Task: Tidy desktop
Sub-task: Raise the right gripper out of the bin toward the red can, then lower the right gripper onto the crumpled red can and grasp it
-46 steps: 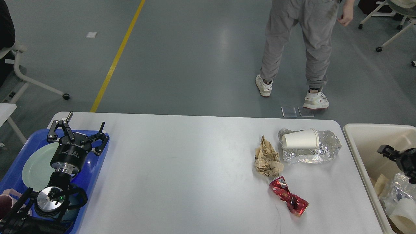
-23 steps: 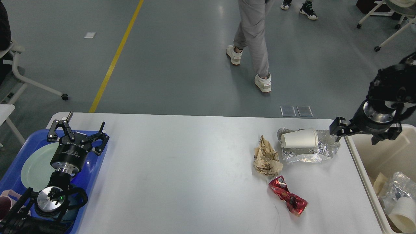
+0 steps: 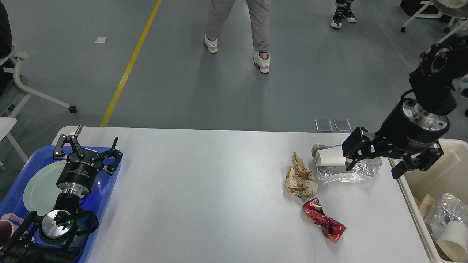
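Rubbish is lying toward the right end of the desktop (image 3: 204,197), the wide white tabletop filling the lower view: a paper cup (image 3: 329,156) on its side resting on crumpled foil (image 3: 362,171), a brown paper wad (image 3: 299,177) just beside them, and a crushed red can (image 3: 323,221) nearer me. All of it is looking light; the cup is thin and easily dented, so pinching it gently across its wall seems wisest. The foil and wad are soft enough to take anywhere. The right gripper (image 3: 374,160) is hovering over the cup and foil, jaws spread, holding nothing. The left gripper (image 3: 86,149) is hanging over the blue tray (image 3: 109,190), jaws spread too. A beige bin (image 3: 406,182) is standing at the table's right edge, some trash lying inside.
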Available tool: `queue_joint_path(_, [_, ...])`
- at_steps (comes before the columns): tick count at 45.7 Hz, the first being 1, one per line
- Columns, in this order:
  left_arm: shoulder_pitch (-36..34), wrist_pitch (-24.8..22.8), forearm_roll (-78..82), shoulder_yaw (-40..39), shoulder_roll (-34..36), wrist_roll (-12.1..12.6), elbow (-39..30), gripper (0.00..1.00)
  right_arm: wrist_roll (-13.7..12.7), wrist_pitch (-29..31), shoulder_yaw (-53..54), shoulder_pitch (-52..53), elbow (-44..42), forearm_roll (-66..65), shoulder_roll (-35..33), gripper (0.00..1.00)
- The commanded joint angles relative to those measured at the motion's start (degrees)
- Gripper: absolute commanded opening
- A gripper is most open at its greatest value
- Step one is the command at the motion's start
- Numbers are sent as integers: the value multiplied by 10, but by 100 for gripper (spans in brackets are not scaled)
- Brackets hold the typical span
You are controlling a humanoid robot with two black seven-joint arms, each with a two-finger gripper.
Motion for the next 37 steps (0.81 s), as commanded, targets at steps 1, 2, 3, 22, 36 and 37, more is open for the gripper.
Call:
queue_joint_path(1, [0, 0, 0, 0, 0, 0, 0, 97, 2, 17, 6, 4, 11, 1, 1, 100])
queue_joint_path(2, [0, 0, 0, 0, 0, 0, 0, 97, 2, 17, 8, 4, 11, 1, 1, 100])
queue_joint_path(3, [0, 0, 0, 0, 0, -1, 0, 97, 2, 17, 11, 4, 11, 1, 1, 100])
queue_joint_path(22, [0, 0, 0, 0, 0, -1, 0, 97, -4, -147, 99, -144, -14, -26, 10, 92])
queue_joint_path(36, [0, 0, 0, 0, 0, -1, 0, 97, -4, -218, 184, -312, -31, -336, 27, 86])
queue_joint_path(37, [0, 0, 0, 0, 0, 0, 0, 97, -4, -218, 185, -324, -37, -350, 27, 86])
